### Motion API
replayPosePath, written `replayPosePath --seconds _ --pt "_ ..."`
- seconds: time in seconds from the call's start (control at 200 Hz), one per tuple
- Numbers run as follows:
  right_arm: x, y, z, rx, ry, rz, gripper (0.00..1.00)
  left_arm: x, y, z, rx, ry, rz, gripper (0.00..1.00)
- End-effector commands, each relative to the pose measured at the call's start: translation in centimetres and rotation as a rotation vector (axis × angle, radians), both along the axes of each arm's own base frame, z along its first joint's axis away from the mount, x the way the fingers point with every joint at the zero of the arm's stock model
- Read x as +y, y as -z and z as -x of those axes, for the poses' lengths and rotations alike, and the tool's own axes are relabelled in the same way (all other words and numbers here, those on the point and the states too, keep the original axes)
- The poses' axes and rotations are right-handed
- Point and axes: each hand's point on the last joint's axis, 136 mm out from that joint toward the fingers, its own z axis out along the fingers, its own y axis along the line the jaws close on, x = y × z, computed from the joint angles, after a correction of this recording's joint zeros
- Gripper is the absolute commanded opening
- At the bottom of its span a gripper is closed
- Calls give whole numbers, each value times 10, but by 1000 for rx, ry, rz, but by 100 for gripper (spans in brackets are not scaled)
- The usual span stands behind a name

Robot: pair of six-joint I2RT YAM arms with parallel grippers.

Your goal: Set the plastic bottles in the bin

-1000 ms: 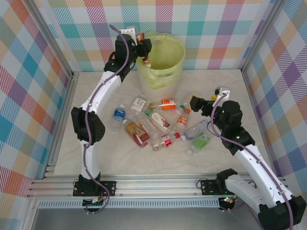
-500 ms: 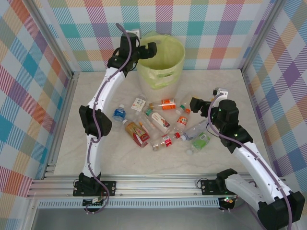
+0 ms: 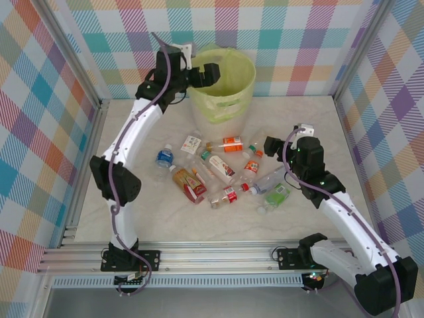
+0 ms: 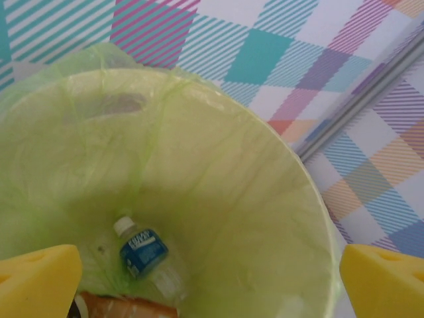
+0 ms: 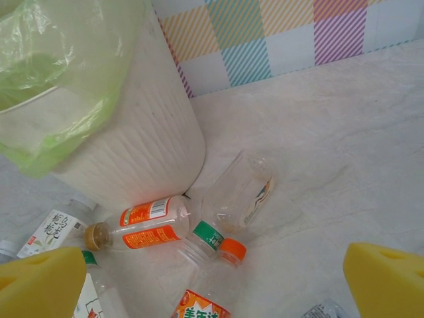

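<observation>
Bottles (image 3: 222, 169) lie loose mid-table (image 3: 139, 218), just near of the bin (image 3: 228, 101) at far centre. Left gripper (image 3: 207, 73) hangs over the bin's left rim, fingers (image 4: 36, 281) wide apart, nothing between. One blue-label bottle (image 4: 142, 252) lies inside the bag, print unreadable. Right gripper (image 3: 270, 144) sits at the right edge of the pile, fingers apart, empty. Right wrist view: orange-label bottle (image 5: 149, 222) beside the bin base, text too small; white-label bottle (image 5: 50, 228) and red-yellow-label bottle (image 5: 199, 308) carry Chinese characters.
</observation>
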Motion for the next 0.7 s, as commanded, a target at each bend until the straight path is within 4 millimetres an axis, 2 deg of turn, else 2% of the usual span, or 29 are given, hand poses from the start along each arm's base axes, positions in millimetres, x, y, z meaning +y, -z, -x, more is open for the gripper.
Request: replayPosePath --seconds 0.0,0.175,0.315,0.36,0.465,0.605,0.695 --pt "-6 22 7 70 31 -3 100 5 -40 33 -72 14 81 100" --pt "-11 55 20 210 71 -19 100 16 -44 52 -65 -18 135 100" --pt "-16 80 35 339 130 -57 100 22 -33 53 -16 -59 167 100" --pt "-12 88 42 388 111 -71 100 24 -39 51 -39 -81 204 100" --pt "-7 109 65 533 85 -96 100 26 -37 56 -54 -85 263 100" --pt "-17 136 104 733 168 -111 100 36 -35 70 -72 -106 306 100" --pt "-7 150 126 850 155 -188 100 42 -27 79 -54 -122 307 100"
